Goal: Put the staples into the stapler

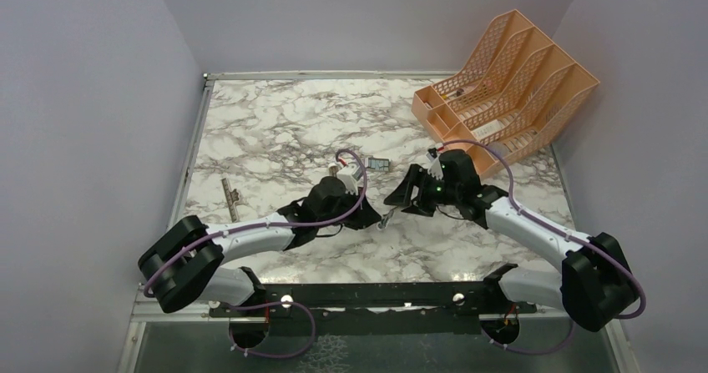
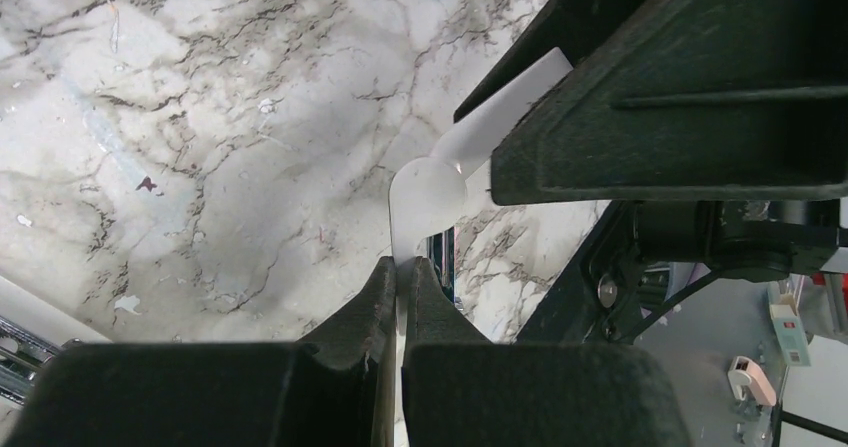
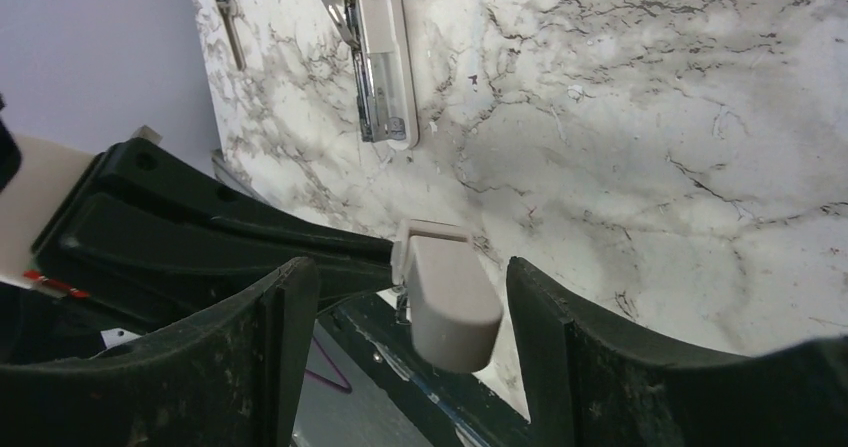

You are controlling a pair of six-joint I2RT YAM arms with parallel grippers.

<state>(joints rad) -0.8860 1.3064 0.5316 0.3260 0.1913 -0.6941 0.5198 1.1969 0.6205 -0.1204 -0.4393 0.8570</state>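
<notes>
Built as 2 alike: left arm point(image 1: 250, 238) and right arm point(image 1: 534, 231), with white shells on the long links and bulky black housings point(image 1: 179, 264) at the joints farthest behind each tool. Strung with a purple cable point(image 1: 288, 224) from the black wrist block back along every link. Lit by a small green lamp point(image 1: 437, 191) just behind the right gripper point(image 3: 410, 272). Matte black and scuffed pale on the fingers point(image 3: 560, 347) there, the same thick black plastic on the left gripper point(image 2: 400, 272).
</notes>
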